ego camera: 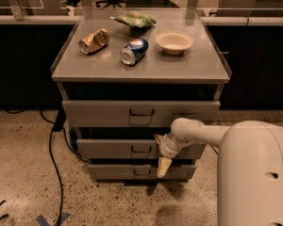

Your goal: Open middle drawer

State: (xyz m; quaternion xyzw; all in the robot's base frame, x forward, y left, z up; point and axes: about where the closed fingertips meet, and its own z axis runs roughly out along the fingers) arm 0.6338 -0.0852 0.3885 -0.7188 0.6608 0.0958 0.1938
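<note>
The middle drawer (pixel 108 149) is a low grey front with a small dark loop handle (pixel 141 149), the second of three in a grey cabinet. My gripper (pixel 163 169) hangs pointing down in front of the cabinet. It is just right of that handle and a little below it, over the gap between the middle and bottom drawers. It is not on the handle. My white arm (pixel 203 133) reaches in from the right.
The taller top drawer (pixel 99 113) and the narrow bottom drawer (pixel 118 172) flank the middle one. On the cabinet top lie a crushed can (pixel 94 40), a blue can (pixel 134 51), a white bowl (pixel 174 41) and a green bag (pixel 135 19). A black cable (pixel 52 149) trails on the floor at left.
</note>
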